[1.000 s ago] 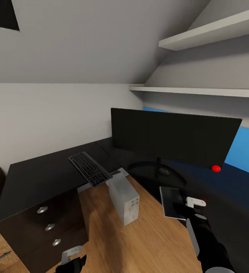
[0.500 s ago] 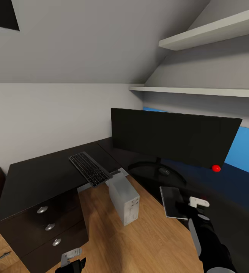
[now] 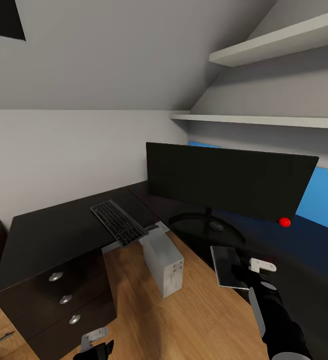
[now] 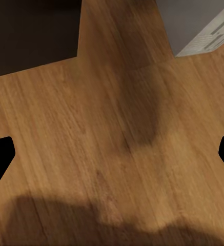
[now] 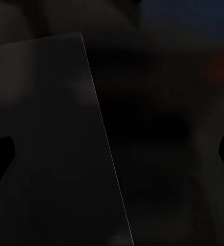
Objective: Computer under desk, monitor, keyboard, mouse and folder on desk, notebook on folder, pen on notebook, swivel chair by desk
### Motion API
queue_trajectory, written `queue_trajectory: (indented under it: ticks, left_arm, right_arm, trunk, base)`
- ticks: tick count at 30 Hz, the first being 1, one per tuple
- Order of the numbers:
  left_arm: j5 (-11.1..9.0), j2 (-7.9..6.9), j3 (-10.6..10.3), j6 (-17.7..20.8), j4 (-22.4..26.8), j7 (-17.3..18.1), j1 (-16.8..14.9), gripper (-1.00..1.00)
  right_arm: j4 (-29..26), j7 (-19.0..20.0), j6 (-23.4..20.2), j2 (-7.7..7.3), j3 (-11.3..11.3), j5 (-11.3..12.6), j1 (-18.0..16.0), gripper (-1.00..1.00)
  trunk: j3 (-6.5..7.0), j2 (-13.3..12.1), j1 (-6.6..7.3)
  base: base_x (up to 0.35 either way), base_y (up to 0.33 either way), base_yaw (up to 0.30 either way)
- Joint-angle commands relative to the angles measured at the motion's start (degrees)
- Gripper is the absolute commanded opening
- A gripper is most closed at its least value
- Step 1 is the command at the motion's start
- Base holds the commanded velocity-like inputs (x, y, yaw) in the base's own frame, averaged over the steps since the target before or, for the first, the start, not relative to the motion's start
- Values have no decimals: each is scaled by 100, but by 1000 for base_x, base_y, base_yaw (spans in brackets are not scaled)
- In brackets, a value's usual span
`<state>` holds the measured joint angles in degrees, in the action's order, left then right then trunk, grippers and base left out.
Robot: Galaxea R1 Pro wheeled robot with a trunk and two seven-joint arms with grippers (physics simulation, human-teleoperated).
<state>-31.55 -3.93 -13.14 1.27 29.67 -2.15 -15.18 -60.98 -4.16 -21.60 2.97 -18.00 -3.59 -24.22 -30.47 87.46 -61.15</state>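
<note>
Black monitor (image 3: 224, 182) with red dot, black desk (image 3: 49, 235), light grey computer (image 3: 163, 262), honey-brown wood-grain floor (image 4: 91, 154).

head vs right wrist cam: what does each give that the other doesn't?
Head view adds: the monitor, the keyboard on the far wing of the desk, the computer on the floor under it, and the right gripper by the notebook.

Right wrist view adds: a close look at the notebook's long edge, fingertips spread wide to either side, and a faint red glow on the dark top.

Shared: the notebook lying flat on the black desk.
</note>
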Motion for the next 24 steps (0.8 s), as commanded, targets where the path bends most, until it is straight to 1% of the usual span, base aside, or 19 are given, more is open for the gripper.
queue_trajectory:
  ticks: [1, 13, 24]
  left_arm:
    - [-53, -3, -39, 13, 9, -23, -2, 100]
    - [-53, 22, -39, 12, 4, -23, -2, 100]
    - [-60, 23, -39, 12, 3, -23, -2, 100]
  right_arm:
    - [-8, 3, -35, 5, -10, -37, -4, 100]
    - [10, 3, -40, 10, -4, -38, 0, 100]
    - [168, -5, -74, 15, 19, -44, -3, 100]
  trunk:
    - [-6, 3, 0]
    - [-6, 3, 0]
    - [-6, 3, 0]
  base:
    - [0, 0, 0]
    - [3, 0, 0]
    - [84, 0, 0]
